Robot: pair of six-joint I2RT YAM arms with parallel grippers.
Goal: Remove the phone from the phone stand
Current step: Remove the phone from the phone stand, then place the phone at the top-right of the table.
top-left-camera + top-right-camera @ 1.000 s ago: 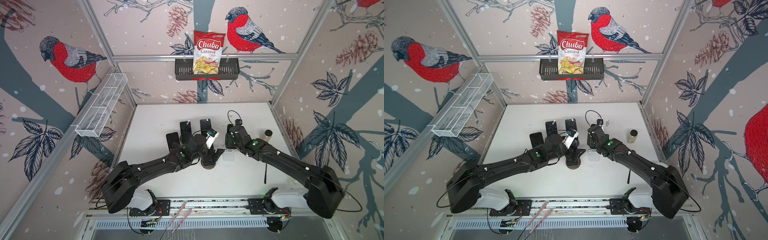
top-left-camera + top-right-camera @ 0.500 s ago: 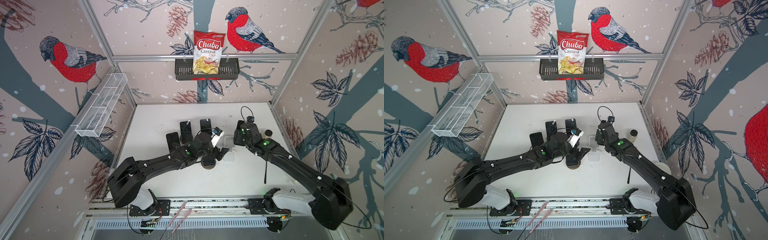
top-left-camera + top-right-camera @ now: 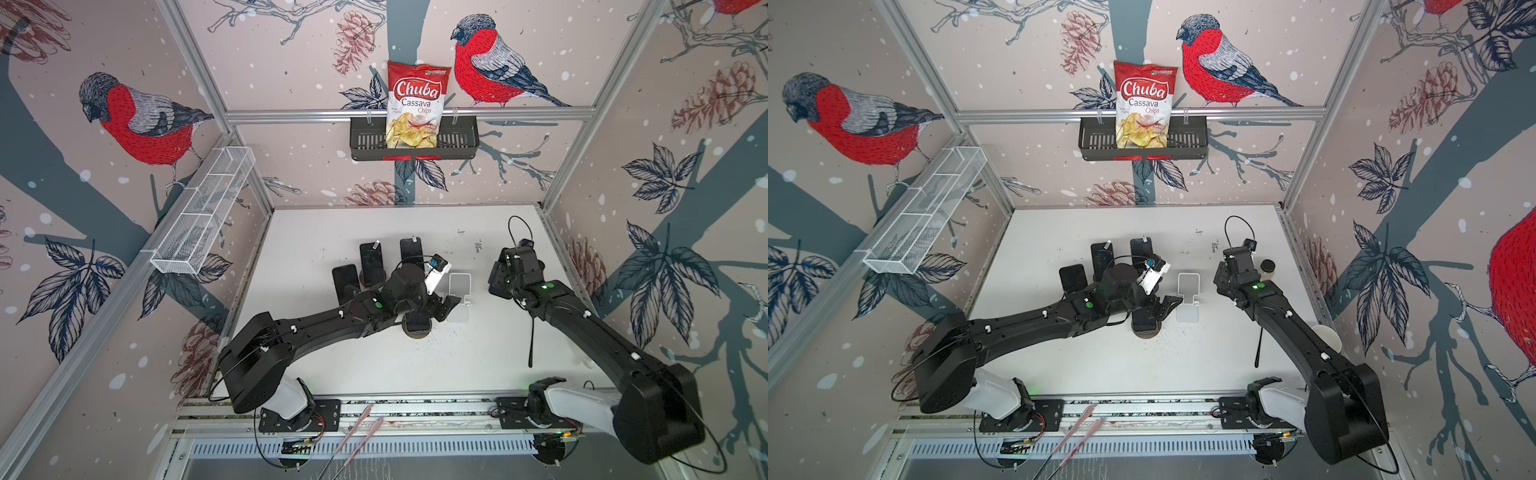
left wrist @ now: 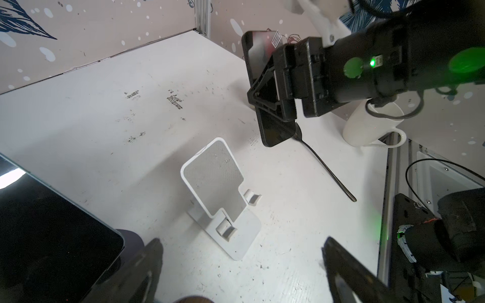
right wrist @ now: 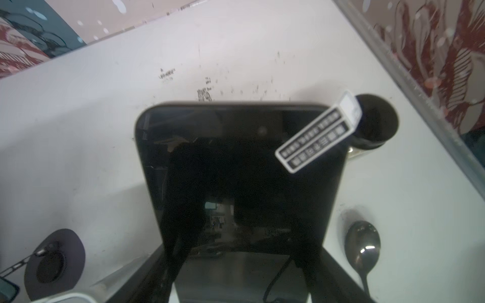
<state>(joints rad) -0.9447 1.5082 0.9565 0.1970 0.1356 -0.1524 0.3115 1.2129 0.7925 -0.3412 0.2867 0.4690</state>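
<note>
Phone (image 5: 238,183) off phone stand (image 4: 217,183), held in air above counter (image 3: 457,365) toward right edge, clamped across its sides by right tool (image 4: 266,101). Phone stand sits mid-counter. Left tool (image 4: 241,265) spread wide, just beside phone stand.

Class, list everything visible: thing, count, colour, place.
white plastic phone stand: one, white, centre
held black phone: one, black, right gripper
other black phones: four, black, left of stand
foil chips bag: one, red-and-white, back basket
black wall basket: one, black, back wall
white wire basket: one, white, left wall
white mug: one, white, right edge
black spoon: one, black, near mug
dark-lidded jar: one, dark, right rear
left gripper: open, by stand
right gripper: shut on phone
</note>
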